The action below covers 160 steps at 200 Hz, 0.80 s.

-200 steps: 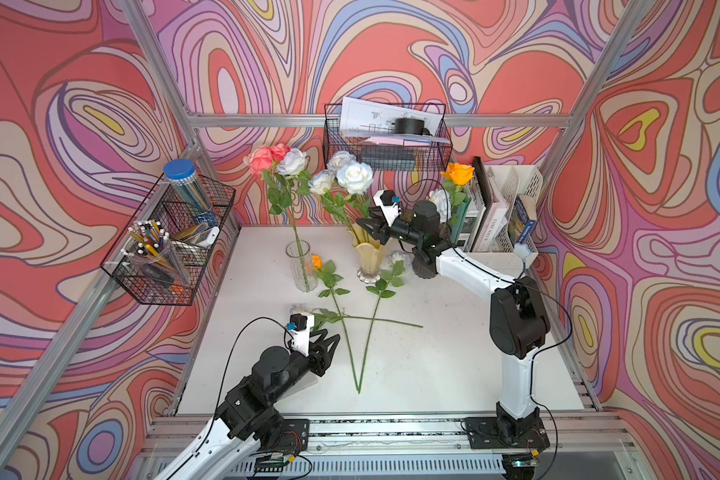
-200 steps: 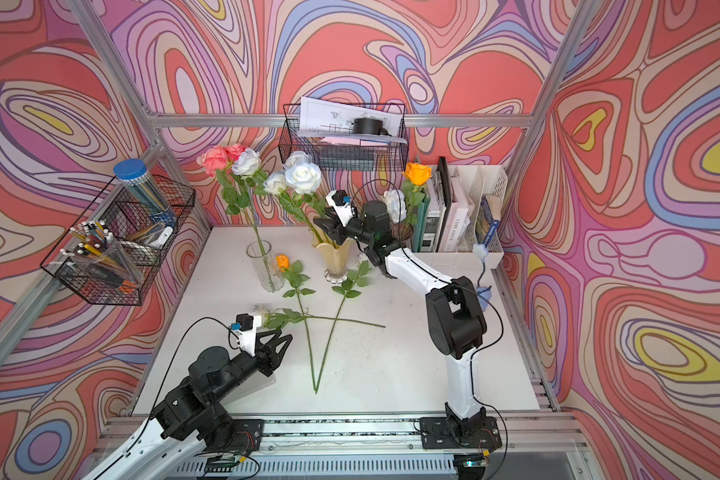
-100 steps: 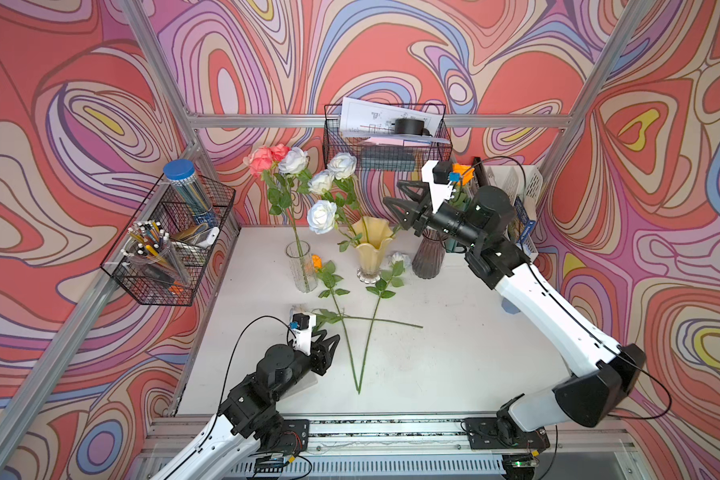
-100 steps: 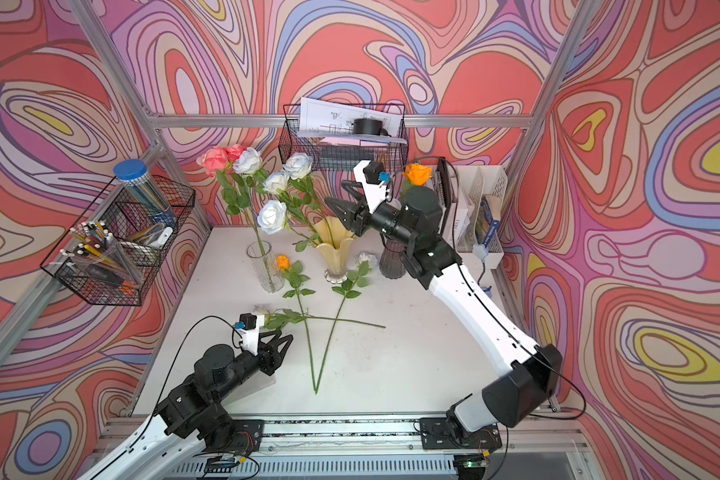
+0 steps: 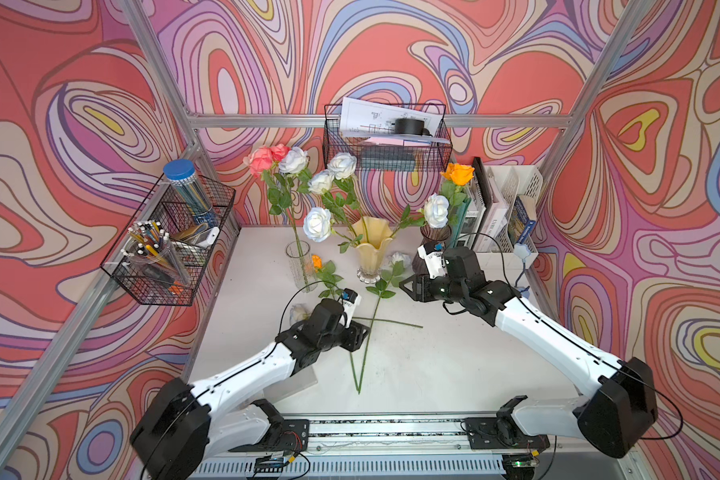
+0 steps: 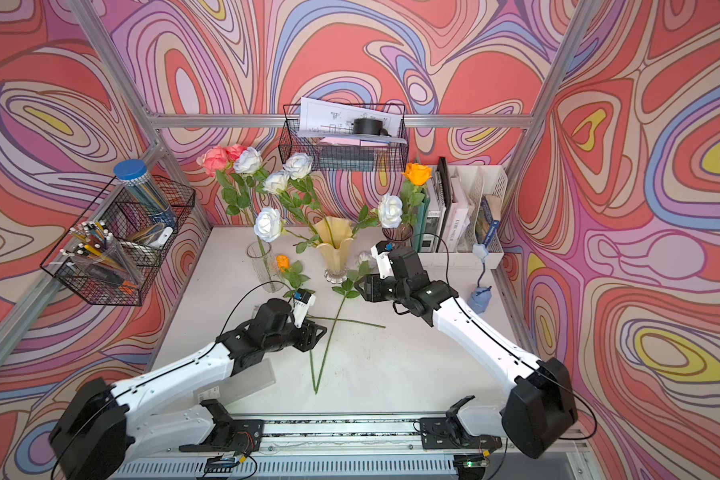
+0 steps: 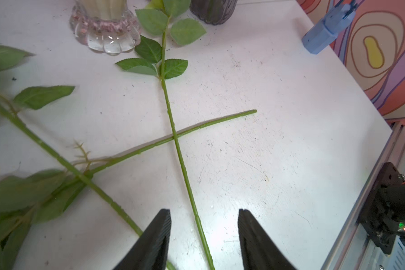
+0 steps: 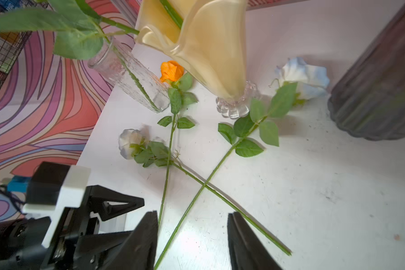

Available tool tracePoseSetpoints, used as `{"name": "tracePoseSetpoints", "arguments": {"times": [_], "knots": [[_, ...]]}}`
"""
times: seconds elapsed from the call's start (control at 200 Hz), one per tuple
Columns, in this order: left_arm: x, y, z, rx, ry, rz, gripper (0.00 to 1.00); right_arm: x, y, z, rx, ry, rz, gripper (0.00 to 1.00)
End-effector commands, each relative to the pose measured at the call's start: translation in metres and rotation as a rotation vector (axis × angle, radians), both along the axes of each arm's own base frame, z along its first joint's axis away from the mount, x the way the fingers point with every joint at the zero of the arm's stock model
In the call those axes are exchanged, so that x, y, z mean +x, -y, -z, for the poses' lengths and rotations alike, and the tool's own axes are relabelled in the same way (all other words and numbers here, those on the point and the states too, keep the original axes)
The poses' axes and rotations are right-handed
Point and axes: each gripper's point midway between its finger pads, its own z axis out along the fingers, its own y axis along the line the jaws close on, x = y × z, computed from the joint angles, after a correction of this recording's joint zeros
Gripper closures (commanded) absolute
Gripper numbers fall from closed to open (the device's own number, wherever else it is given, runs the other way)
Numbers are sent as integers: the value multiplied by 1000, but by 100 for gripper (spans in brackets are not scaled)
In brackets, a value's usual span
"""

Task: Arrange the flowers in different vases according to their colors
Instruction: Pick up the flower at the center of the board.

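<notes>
1. The white desk (image 5: 433, 374) is carrying three vases along its far side, with three loose flowers lying in front of them.
2. The left hand (image 7: 204, 212) is hovering low over the desk with its jaws apart. One green stem (image 7: 180, 159) is running between them, ungripped.
3. The right hand (image 8: 192, 215) is hanging near the purple-brown vase (image 5: 433, 232), jaws apart and holding nothing.
4. The yellow vase (image 5: 371, 253) is standing in the middle, holding white roses (image 5: 341, 165). The clear vase (image 5: 298, 266), on the left arm's side, is holding pink roses (image 5: 262, 160). The purple-brown vase is sitting partly hidden behind the right arm, with a tall orange rose (image 5: 458, 173) rising above it.
5. A small orange rose (image 5: 316, 262) is lying just beside the clear vase, and a pale rose (image 5: 398, 258) is lying beside the yellow vase's foot. A third head (image 5: 300, 311) is lying close to the left arm — all three stems are crossing on the desk.
</notes>
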Motion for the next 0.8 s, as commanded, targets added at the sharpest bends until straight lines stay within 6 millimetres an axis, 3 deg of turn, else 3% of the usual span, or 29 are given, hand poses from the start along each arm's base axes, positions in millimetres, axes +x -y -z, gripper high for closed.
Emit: {"name": "tracePoseSetpoints", "arguments": {"times": [0.0,0.18,0.335,0.541,0.696,0.796], "knots": [[15,28,1,51,-43,101,50,-8,36,18,-98,-62,165,54],[45,51,33,118,-196,58,58,-29,69,51,-183,-127,254,56],[63,56,54,190,-285,-12,67,-40,75,64,-186,-141,253,57],[78,53,77,290,-345,-87,72,-46,75,74,-190,-149,226,57],[80,46,78,306,-331,-124,70,-48,75,76,-191,-137,207,56],[81,41,69,323,-310,-135,63,-49,72,80,-190,-140,188,54]]}}
